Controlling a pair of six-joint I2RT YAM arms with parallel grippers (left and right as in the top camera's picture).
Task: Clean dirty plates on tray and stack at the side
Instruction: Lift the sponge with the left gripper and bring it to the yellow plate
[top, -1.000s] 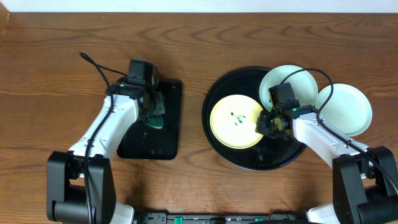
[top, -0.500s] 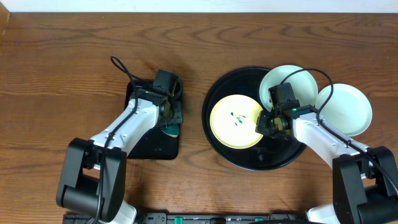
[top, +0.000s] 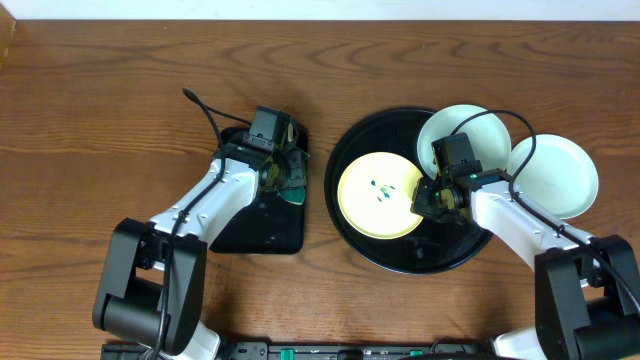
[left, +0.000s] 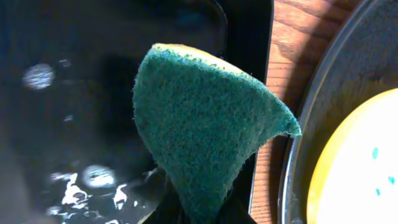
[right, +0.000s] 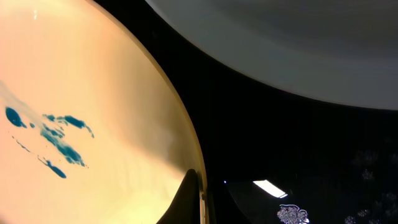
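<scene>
From overhead, my left end effector (top: 287, 187) is clamped on the green sponge (top: 291, 194) above the right edge of the small rectangular tray (top: 250, 225). The yellow plate (top: 378, 195), scribbled at its centre, lies near, to that arm's right, in the round tray (top: 345, 150). My right end effector (top: 438, 200) is closed on the plate's right rim, so I judge the wiping falls to the left arm.

On the left wrist, the sponge fans out from the shut fingers, with the plate off to its right.

On the right wrist, both fingers pinch the rim, and the marks (right: 59, 134) sit left of it.
</scene>
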